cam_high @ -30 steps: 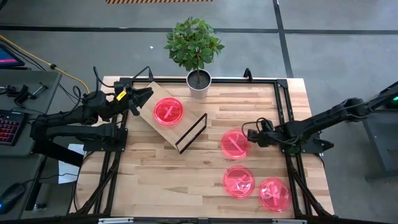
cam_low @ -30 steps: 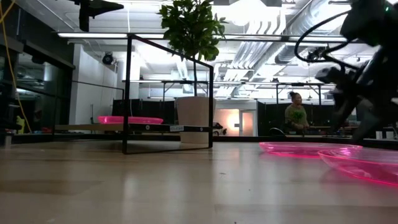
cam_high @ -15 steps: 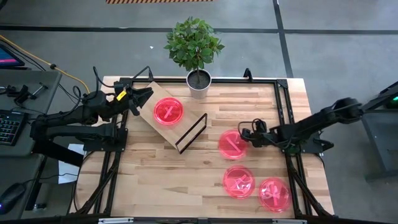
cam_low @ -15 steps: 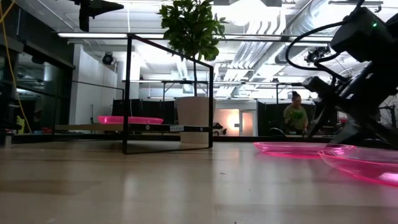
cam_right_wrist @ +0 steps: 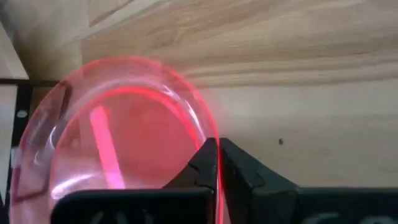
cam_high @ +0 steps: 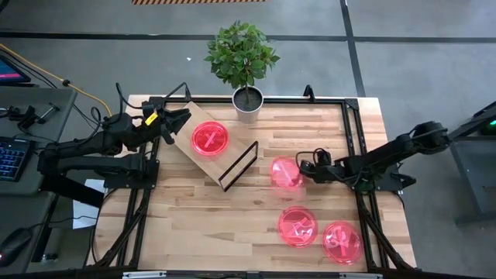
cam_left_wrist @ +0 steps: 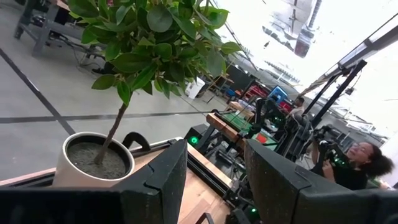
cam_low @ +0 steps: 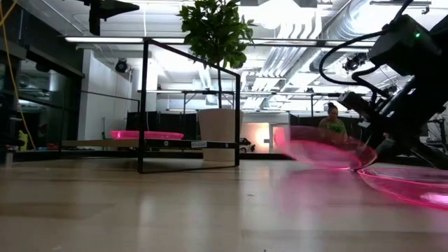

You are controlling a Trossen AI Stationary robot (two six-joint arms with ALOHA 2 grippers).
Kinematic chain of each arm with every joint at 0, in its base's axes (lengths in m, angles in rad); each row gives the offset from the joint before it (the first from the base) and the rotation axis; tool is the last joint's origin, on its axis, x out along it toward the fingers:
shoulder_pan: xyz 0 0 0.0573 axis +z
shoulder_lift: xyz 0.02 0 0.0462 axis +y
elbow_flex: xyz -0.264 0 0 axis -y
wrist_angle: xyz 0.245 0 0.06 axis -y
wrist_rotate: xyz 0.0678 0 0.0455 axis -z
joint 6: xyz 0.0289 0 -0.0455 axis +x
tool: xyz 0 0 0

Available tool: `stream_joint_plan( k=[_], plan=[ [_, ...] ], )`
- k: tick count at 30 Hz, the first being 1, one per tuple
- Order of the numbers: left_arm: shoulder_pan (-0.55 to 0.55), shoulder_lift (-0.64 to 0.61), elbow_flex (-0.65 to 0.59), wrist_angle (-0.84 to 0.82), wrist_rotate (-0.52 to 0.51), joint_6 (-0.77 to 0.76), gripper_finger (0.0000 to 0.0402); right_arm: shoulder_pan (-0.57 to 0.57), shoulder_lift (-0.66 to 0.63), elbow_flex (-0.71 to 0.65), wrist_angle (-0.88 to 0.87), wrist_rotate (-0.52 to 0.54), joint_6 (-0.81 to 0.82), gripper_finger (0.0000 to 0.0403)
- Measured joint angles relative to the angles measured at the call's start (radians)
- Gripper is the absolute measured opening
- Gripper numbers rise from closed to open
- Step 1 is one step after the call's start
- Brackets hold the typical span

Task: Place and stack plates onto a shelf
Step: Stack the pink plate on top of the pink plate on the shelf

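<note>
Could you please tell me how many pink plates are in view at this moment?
4. One plate on the shelf; one tilted, its rim in the right gripper jaws; two on the table near the front right. Stacked plates could hide others.

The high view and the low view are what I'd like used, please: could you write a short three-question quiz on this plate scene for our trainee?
1. True or false: a plate already lies on the shelf.
2. Which gripper is shut on a plate rim? A) left B) right
3. How many plates lie flat on the table, off the shelf?

Key
1. True.
2. B: the right gripper holds the tilted plate, lifted in the low view; the left gripper waits open by the shelf.
3. Two.
</note>
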Motion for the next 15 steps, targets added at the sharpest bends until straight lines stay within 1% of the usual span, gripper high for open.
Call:
stream_joint_plan(
  k=[3,8,11,15],
  plan=[
    [0.000,0.000,0.000,0.000,0.000,0.002,0.0152,0.000,-0.093,-0.001,-0.030,-0.029,-0.046,0.0002],
    [0.000,0.000,0.000,0.000,0.000,0.003,0.0152,-0.002,-0.281,0.000,-0.119,-0.012,-0.116,0.0000],
    [0.000,0.000,0.000,0.000,0.000,0.003,0.0152,-0.002,-0.388,0.000,-0.132,-0.007,-0.158,0.0000],
    [0.000,0.000,0.000,0.001,0.000,0.001,0.0152,-0.002,-0.493,0.025,-0.159,0.011,-0.222,0.0000]
  ],
)
